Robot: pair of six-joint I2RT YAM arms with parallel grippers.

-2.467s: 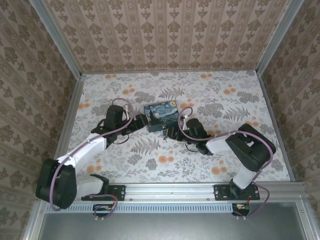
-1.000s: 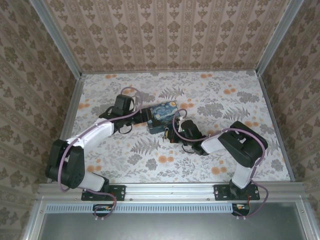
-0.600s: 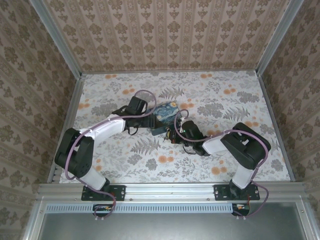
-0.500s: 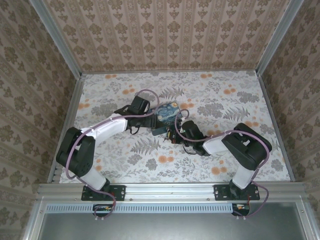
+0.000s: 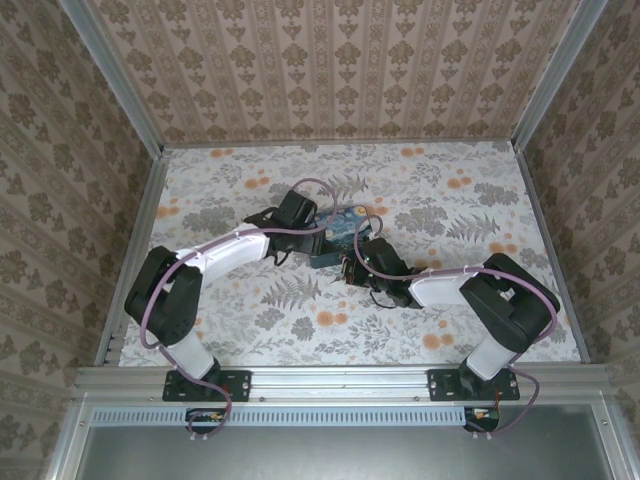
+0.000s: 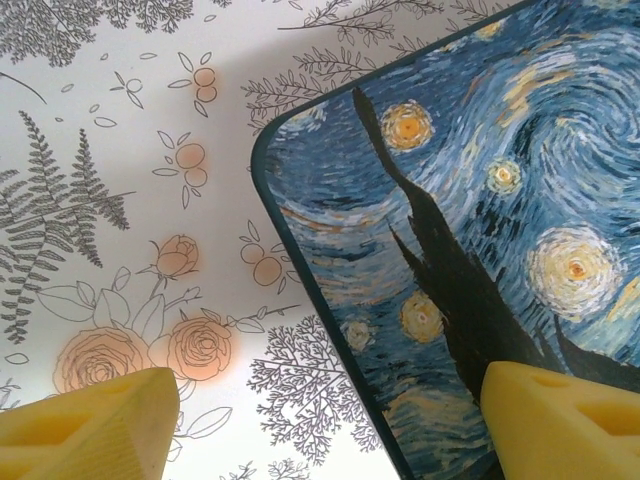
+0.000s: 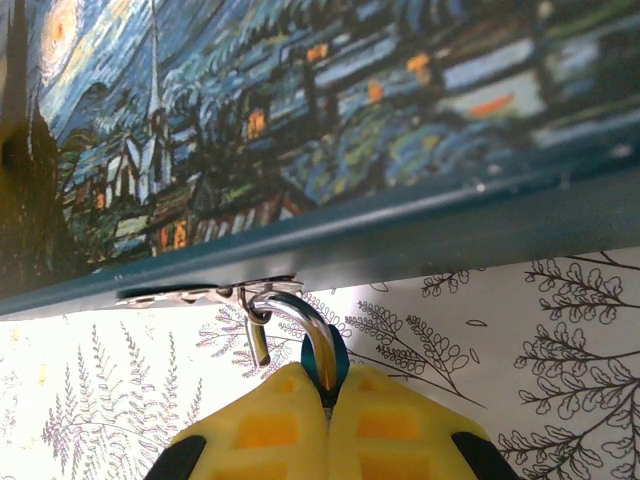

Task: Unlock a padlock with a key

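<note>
fingers (image 7: pixel 262 430) of the right gripper (image 7: pixel 328 385) are pinched together on the padlock (image 7: pixel 327 362), of which only a thin blue sliver shows between the two pads. just above those fingertips the shackle (image 7: pixel 300 318) curves up and hooks through the metal latch (image 7: pixel 190 295) on the edge of the box (image 7: pixel 300 120). so the lock hangs on the box, right at the fingers. the shackle's free end hangs just left of there, out of the lock body. the table (image 7: pixel 560 330) lies below the box edge.

fingers (image 6: pixel 90 425) of the left gripper (image 6: pixel 325 400) stand wide apart and clamp nothing. one is over the table and the other over the painted lid, with the box's corner between them. whether either pad touches the box cannot be told. in the overhead view the left gripper (image 5: pixel 320 232) sits at the box's left side and the right gripper (image 5: pixel 346 266) at its near edge, both close together.

as a judgement, the task is in its late part. the lock is found and held steady, and the box looks braced. the shackle looks open but still through the latch, so the unlocking itself is done. where the key is cannot be told. taking the opened lock off the latch seems to be what is left.
</note>
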